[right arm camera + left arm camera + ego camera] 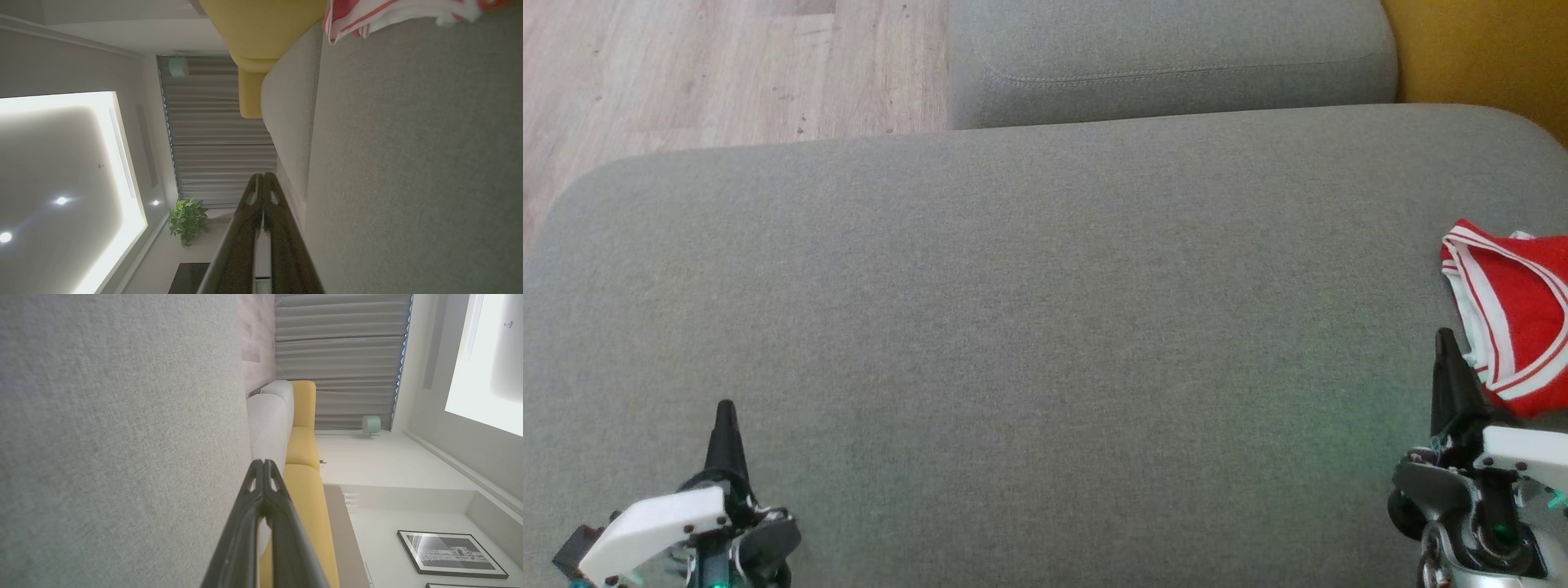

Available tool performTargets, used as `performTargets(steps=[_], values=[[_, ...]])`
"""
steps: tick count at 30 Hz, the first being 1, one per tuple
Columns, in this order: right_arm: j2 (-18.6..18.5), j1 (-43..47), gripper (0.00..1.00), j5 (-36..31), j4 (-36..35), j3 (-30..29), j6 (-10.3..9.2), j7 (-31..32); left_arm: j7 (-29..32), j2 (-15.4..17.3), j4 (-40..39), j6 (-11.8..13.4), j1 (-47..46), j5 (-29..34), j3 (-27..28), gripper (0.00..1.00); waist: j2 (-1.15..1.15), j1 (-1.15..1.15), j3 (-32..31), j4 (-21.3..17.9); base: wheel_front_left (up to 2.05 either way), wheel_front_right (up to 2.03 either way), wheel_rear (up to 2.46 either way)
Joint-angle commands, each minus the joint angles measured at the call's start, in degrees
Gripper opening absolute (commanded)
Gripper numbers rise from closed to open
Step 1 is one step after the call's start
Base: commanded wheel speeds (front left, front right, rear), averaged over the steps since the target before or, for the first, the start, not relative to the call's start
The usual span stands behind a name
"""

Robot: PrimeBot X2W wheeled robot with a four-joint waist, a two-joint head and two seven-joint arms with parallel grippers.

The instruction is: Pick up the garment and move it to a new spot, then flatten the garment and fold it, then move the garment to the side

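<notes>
The garment is seen bunched at the right edge of the grey woven cushion, just beside the right gripper. That pincer and the left gripper, by the near edge, are pressed together, empty. The cloth is judged light, soft and limp, best taken by a raised striped fold.

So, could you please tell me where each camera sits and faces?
Head view: on the head, facing down at the grey cushion; left gripper and right gripper below.
Left wrist view: on that wrist, along shut fingers toward the curtain.
Right wrist view: likewise, shut fingers, garment at top.
Shared: head and right wrist both show the garment.
</notes>
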Motion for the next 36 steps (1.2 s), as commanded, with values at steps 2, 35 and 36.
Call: performTargets(steps=[2,35,36], values=[[-0.3,-1.18,0.0,1.45,-2.77,1.04,-0.04,0.62,0.42,0.28,-2.21,-0.64,-2.8,-1.18,2.48,0.0,0.0,0.0,-0.01,-0.02,0.0,0.0,0.0],[-0.3,-1.18,0.0,1.46,-2.77,1.05,-0.04,0.61,0.42,0.28,-2.22,-0.64,-2.8,-1.19,2.48,0.0,0.0,0.0,-0.01,-0.02,0.0,0.0,0.0],[-0.3,-1.18,0.0,1.46,-2.77,1.05,-0.04,0.61,0.42,0.28,-2.22,-0.64,-2.8,-1.19,2.48,0.0,0.0,0.0,-0.01,-0.02,0.0,0.0,0.0]])
